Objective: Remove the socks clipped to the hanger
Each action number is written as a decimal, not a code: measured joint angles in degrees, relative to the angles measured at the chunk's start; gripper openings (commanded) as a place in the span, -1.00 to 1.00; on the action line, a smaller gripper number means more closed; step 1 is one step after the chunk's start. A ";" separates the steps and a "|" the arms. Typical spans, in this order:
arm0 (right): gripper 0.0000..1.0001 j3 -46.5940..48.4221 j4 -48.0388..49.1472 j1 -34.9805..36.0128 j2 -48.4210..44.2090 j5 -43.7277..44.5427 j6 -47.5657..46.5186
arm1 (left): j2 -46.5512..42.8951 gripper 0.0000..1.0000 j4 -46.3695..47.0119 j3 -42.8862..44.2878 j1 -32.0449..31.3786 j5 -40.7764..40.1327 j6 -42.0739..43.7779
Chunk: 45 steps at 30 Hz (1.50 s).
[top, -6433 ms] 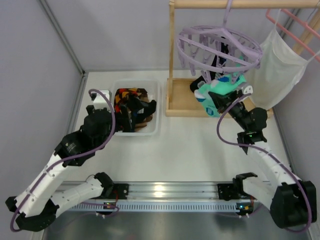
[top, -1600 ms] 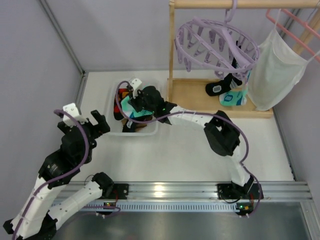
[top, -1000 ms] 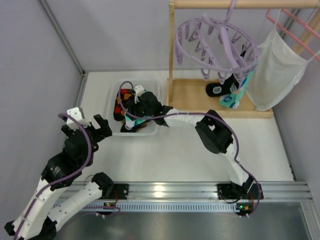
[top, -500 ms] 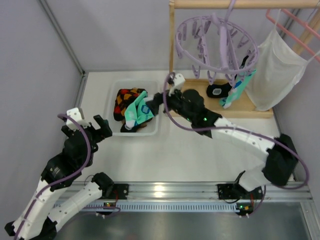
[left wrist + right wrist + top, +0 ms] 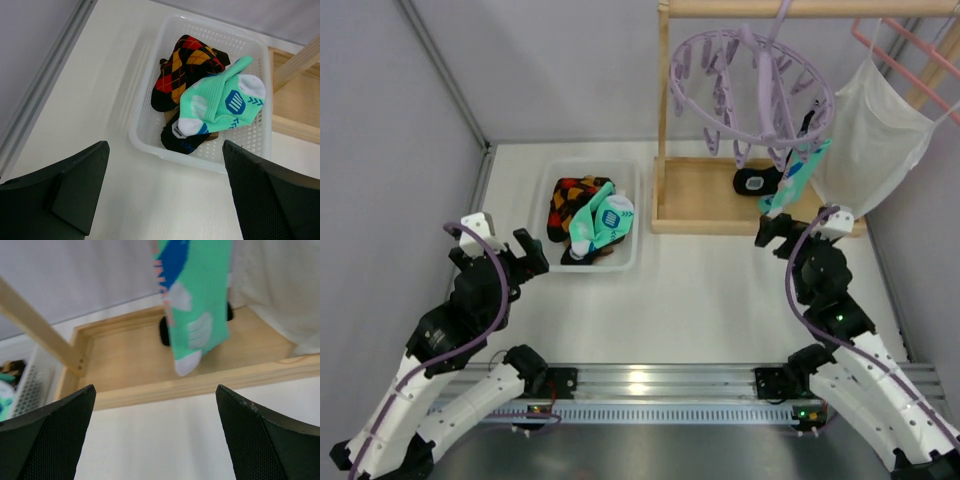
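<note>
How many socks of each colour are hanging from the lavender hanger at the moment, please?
mint-teal sock: 1
black sock: 1
Total on the hanger: 2

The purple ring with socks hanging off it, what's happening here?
Two robot arms are taking socks off the lavender hanger and collecting them in the white basket. It already holds an argyle sock, a mint sock and a dark one. A second mint sock and a black sock remain clipped on. Both grippers are open and empty: the right gripper faces the hanging mint sock, the left gripper hovers by the basket.
</note>
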 measured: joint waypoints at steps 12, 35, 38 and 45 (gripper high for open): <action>0.99 4.79 10.62 -33.18 22.12 -35.71 -5.16 | 0.87 0.97 0.09 -0.46 0.15 1.92 0.07; 0.99 6.47 47.91 -37.86 52.74 -55.71 -8.35 | 2.58 0.97 1.97 -1.57 0.15 8.61 2.29; 0.77 6.47 49.68 -37.86 53.37 -55.36 -8.26 | 3.08 0.97 2.23 -1.64 0.15 9.18 2.45; -1.00 6.47 53.31 -37.62 53.40 -55.19 -6.71 | 4.00 0.97 2.64 -1.66 0.55 10.08 2.69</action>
